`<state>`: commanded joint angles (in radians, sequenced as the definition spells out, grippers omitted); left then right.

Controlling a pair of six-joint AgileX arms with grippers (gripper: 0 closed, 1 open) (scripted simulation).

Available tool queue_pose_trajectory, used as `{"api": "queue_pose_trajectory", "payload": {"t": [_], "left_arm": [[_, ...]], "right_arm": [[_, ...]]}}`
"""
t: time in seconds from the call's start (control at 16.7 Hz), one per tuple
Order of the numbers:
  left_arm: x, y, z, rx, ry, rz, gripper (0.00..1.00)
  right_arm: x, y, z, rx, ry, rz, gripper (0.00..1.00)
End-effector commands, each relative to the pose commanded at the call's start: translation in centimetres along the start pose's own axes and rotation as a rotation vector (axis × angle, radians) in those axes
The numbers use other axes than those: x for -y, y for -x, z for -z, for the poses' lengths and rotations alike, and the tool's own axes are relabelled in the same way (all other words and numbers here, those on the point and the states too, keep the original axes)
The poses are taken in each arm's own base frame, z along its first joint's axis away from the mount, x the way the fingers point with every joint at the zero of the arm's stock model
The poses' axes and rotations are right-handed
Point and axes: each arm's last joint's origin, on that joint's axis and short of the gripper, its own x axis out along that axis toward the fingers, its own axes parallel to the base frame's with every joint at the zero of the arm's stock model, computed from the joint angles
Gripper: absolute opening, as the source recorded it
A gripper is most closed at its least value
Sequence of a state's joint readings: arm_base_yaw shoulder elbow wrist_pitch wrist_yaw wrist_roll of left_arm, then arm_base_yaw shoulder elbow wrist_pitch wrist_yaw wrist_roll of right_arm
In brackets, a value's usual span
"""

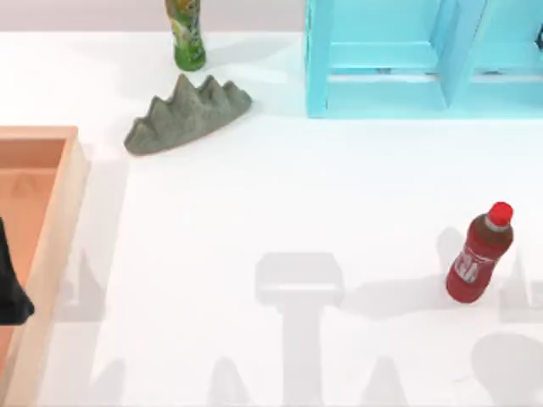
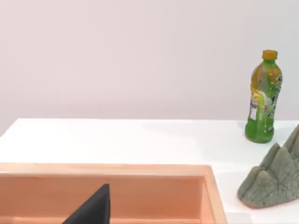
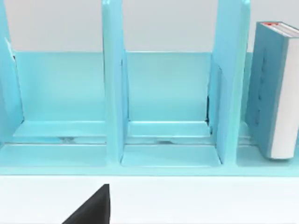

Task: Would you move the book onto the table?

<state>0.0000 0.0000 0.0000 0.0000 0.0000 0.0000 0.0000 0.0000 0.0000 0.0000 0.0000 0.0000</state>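
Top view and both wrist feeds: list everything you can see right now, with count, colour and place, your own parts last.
book: one, light blue with white page edges, upright in the shelf unit's end compartment.
shelf unit: one, cyan, table's far right.
table: one, white.
red bottle: one, upright, near right.
green bottle: one, upright, far edge.
rock ornament: one, grey, in front of the green bottle.
tray: one, orange-brown, left edge.
left gripper: black, over the tray.
right gripper: black, facing the shelf unit.
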Motion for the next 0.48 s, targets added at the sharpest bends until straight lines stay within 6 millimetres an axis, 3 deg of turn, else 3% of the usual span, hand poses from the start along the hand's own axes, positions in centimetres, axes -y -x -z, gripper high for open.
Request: {"api": "queue_pose_trajectory", "payload": {"t": [0.24, 0.48], "left_arm": [[0.0, 0.0, 0.0, 0.000, 0.000, 0.000, 1.00], [0.0, 0.0, 0.0, 0.000, 0.000, 0.000, 1.00]], "right_arm": [[0.0, -0.1, -0.4, 0.001, -0.003, -0.005, 1.00], [0.2, -1.2, -2.7, 0.004, -0.012, -0.027, 1.00]]}}
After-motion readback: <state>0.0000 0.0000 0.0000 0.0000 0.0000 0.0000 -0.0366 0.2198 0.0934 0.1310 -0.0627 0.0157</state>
